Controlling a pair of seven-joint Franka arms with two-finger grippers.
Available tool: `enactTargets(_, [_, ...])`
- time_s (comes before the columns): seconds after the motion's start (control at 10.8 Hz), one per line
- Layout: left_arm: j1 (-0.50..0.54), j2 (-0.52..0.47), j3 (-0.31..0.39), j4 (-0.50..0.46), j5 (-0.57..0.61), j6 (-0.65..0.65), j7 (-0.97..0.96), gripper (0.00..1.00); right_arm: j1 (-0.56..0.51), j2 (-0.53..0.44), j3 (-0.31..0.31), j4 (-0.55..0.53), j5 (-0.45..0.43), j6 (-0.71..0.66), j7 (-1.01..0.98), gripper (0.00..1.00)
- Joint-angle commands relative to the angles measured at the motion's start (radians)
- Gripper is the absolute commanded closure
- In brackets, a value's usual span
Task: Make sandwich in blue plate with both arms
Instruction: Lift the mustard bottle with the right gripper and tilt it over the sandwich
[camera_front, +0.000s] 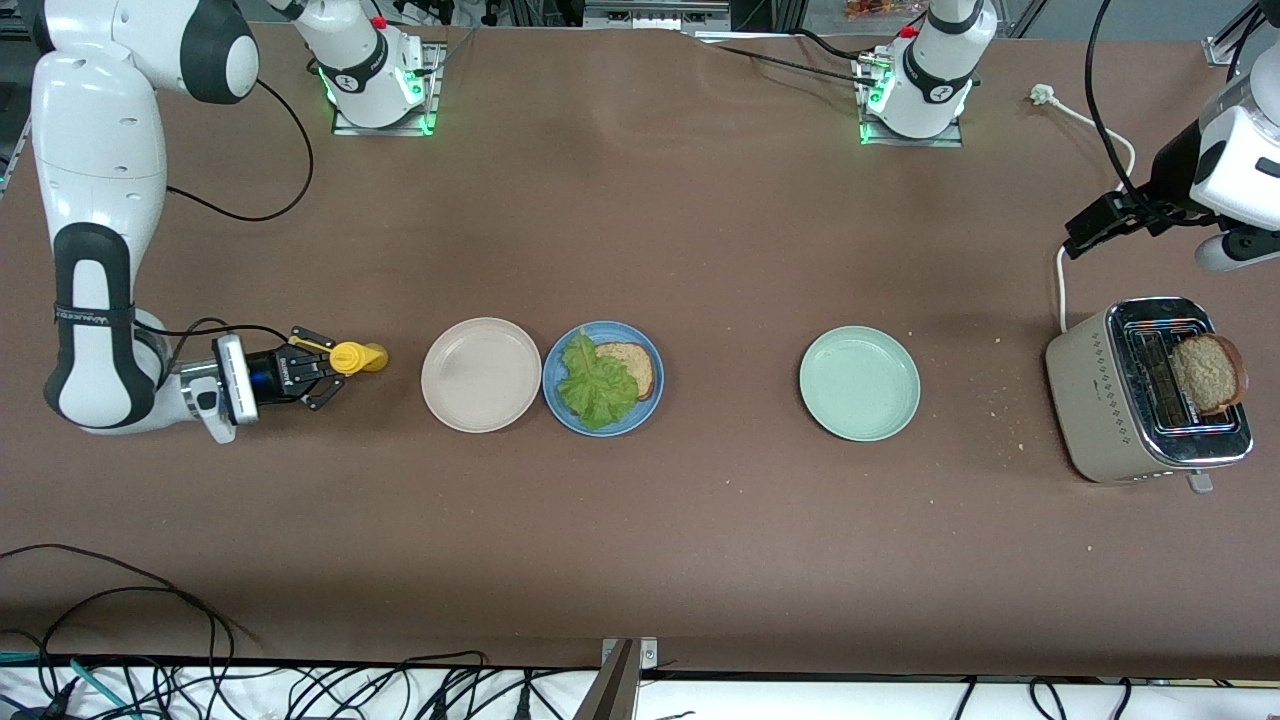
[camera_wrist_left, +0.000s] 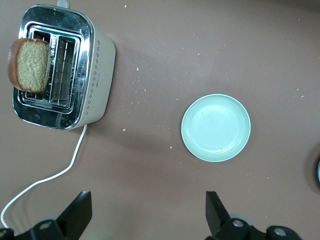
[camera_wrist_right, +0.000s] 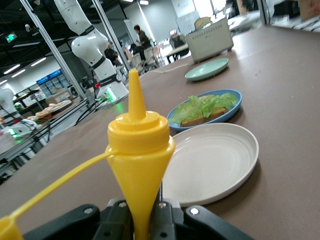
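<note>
The brown matte table (camera_front: 640, 230) carries everything, scattered with pale crumbs toward the left arm's end. There a boxy cream toaster (camera_front: 1145, 392) with a chromed slotted top stands, one round-topped slice of speckled brown bread (camera_front: 1208, 373) sticking up out of a slot, leaning slightly. The left gripper (camera_wrist_left: 146, 217) hangs high over the table between the toaster and the pale mint-green plate (camera_front: 859, 383), its fingers spread wide and grasping nothing; this arm waits. Toward the right arm's end, in the same row, lie the round shallow blue plate (camera_front: 603, 378) and, touching its rim, the smooth beige plate (camera_front: 481, 374). On the blue plate sits a crinkly green lettuce leaf (camera_front: 596, 382) over a bread slice (camera_front: 630, 363) that pokes out on the side toward the left arm; no top slice is on it. The right gripper (camera_front: 322, 376), low beside the beige plate, is clenched on a glossy yellow squeeze bottle (camera_front: 356, 357), whose long axis runs along the row, conical nozzle pointing at the plates.
</note>
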Motion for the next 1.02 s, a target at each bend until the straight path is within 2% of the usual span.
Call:
enactTargets(0.0, [0.005, 0.008, -0.002, 0.025, -0.005, -0.023, -0.009, 0.00, 0.002, -0.024, 0.006, 0.171, -0.118, -0.047, 0.250, 1.00])
enactTargets(0.19, [0.003, 0.008, -0.002, 0.025, -0.005, -0.023, -0.009, 0.00, 0.092, -0.033, -0.013, 0.243, -0.208, -0.041, 0.409, 1.00])
enactTargets(0.37, [0.006, 0.008, -0.002, 0.025, -0.005, -0.023, -0.009, 0.00, 0.176, -0.052, -0.017, 0.320, -0.309, -0.033, 0.663, 1.00])
enactTargets(0.46, [0.008, 0.008, -0.002, 0.025, -0.005, -0.023, -0.009, 0.00, 0.216, -0.052, -0.016, 0.364, -0.383, -0.030, 0.722, 1.00])
enactTargets(0.93, [0.003, 0.008, -0.003, 0.025, -0.005, -0.023, -0.009, 0.00, 0.448, -0.059, -0.020, 0.406, -0.647, 0.083, 0.971, 1.00])
